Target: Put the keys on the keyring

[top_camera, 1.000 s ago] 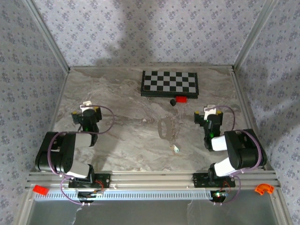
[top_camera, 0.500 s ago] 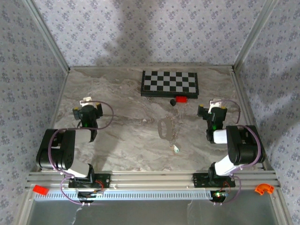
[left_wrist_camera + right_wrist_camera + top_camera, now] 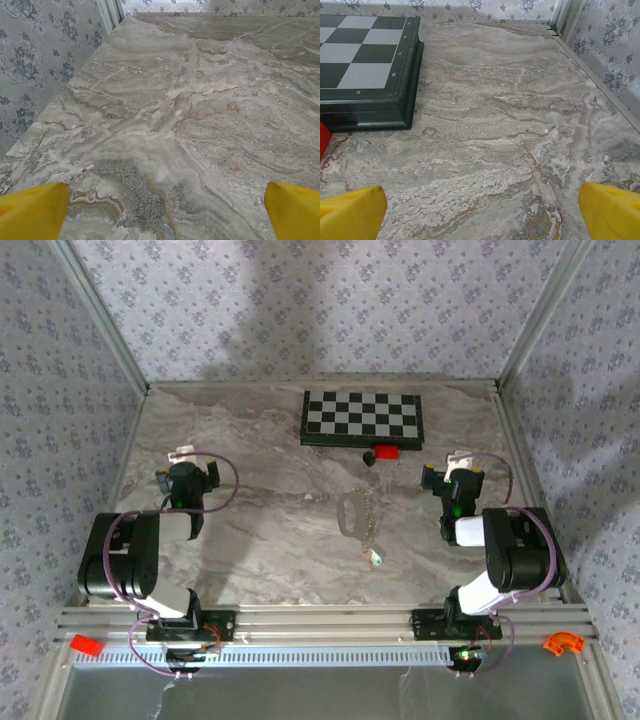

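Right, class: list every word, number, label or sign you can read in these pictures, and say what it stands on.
"8": pale figure on the dark rim of the checkerboard, right wrist view.
"a": small pale letter on the same rim, near edge; faint, so uncertain.
From the top camera the rim marks are too small to read.
No other lettering is legible.

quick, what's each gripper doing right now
left gripper: open, fingers wide apart, holding nothing
right gripper: open, fingers wide apart, holding nothing

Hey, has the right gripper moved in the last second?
Yes. The right gripper moved forward, nearer level with the checkerboard, and drifted slightly right.
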Motion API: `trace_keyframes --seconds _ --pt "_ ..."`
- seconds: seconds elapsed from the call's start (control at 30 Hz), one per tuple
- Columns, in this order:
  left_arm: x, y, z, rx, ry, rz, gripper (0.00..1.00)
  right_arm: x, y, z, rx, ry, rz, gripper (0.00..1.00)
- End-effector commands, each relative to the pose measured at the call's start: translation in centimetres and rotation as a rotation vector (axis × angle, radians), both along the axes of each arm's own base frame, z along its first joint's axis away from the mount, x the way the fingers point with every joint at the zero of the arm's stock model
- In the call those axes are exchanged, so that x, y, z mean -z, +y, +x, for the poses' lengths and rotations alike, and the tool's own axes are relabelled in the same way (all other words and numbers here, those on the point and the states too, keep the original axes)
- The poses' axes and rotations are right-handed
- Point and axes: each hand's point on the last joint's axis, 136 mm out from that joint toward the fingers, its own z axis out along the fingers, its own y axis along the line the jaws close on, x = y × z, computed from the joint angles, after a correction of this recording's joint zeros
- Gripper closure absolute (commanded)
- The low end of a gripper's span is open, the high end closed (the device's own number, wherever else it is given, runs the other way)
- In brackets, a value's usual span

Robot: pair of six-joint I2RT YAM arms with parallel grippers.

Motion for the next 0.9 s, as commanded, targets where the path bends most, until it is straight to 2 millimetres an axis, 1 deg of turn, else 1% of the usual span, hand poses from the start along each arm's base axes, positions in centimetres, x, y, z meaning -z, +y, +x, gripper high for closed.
trace_keyframes --seconds 0.0,0.07,0.13,0.2,0.37,0.5,0.77,0.87 --pt "0.63 -0.14 -0.08 0.018 -0.011 -0.032 0.0 -0.21 -0.29 0.27 0.014 -0.008 0.014 0.0" --pt "0.22 -0.16 0.11 0.022 -0.048 -0.027 0.0 -0.26 -0.29 0.29 0.014 -0.009 0.014 0.0" --pt "0.58 -0.18 -0.07 0.02 -0.008 -0.036 0.0 -0.16 -0.25 0.25 0.012 -0.006 0.013 0.0" --pt "0.34 -0.18 0.07 0.021 -0.033 -0.03 0.0 -0.2 -0.27 0.27 0.013 -0.007 0.014 0.0" --pt "0.46 -0.2 -0.02 0.021 -0.021 -0.032 0.0 -0.24 -0.27 0.28 0.013 -0.009 0.013 0.0" --pt "0.5 -0.22 -0.01 0.022 -0.019 -0.033 0.0 -0.11 0.1 0.34 -0.004 -0.002 0.011 0.0" --pt "0.48 -0.2 -0.02 0.022 -0.02 -0.032 0.0 -0.02 0.05 0.37 -0.006 0.003 0.018 0.0" --pt "0.49 -0.21 -0.01 0.021 -0.02 -0.032 0.0 -0.29 0.09 0.41 -0.007 -0.008 0.009 0.0"
